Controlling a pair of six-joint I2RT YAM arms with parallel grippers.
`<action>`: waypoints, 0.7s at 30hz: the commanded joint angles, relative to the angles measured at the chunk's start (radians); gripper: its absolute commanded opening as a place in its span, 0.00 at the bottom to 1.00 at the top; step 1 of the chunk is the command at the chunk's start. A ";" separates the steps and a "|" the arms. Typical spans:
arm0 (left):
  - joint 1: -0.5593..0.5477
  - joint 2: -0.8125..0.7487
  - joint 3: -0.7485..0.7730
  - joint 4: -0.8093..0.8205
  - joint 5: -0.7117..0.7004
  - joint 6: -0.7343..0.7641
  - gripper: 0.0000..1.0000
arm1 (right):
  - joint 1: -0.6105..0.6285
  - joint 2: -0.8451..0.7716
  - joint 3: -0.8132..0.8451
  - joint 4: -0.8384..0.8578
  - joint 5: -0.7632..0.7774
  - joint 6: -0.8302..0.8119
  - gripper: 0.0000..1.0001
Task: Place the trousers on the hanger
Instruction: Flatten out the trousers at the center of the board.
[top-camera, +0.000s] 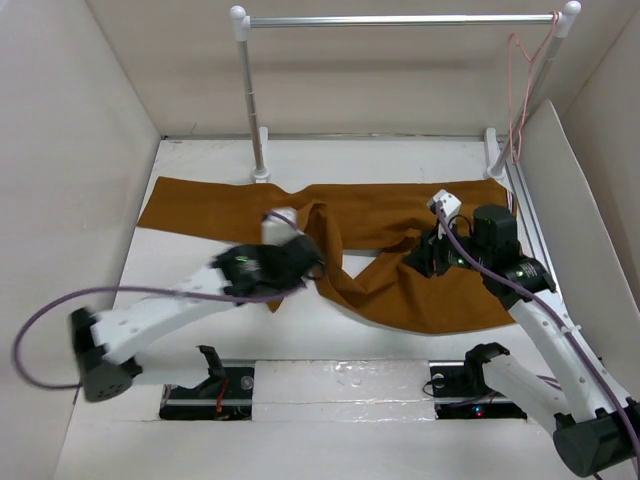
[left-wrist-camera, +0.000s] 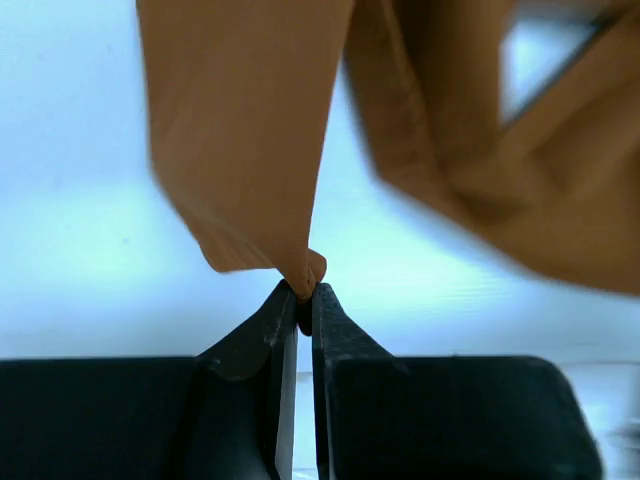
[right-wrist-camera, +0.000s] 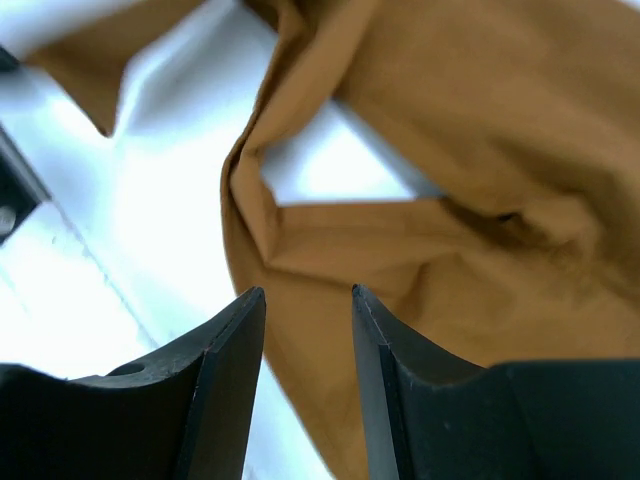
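Now the left jaws are clamped on a fold of the trousers (left-wrist-camera: 240, 120); the right jaws, at three o'clock, stand apart over the cloth.

The rust-brown trousers (top-camera: 215, 208) lie crumpled and partly folded below and in front of the silver rail (top-camera: 400, 20), one leg spread flat leftward, and the thin pale pink wire hanger (top-camera: 515, 110) hangs from the rail's right end.

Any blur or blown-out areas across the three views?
Top external: left gripper motion-smeared, rest sharp. Left wrist: trousers soft, smeared at right; table washed out bluish. Right wrist: table blown white, trousers soft, fingers crisp.
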 joint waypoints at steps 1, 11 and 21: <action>0.131 -0.305 0.120 -0.210 0.004 -0.197 0.00 | 0.030 -0.018 -0.033 -0.046 -0.017 -0.021 0.45; 0.299 -0.688 0.534 -0.210 -0.360 -0.396 0.00 | 0.039 -0.056 -0.064 -0.181 0.044 -0.076 0.46; 0.212 -0.731 0.450 -0.210 -0.685 -0.459 0.00 | 0.039 -0.030 -0.048 -0.209 0.070 -0.099 0.47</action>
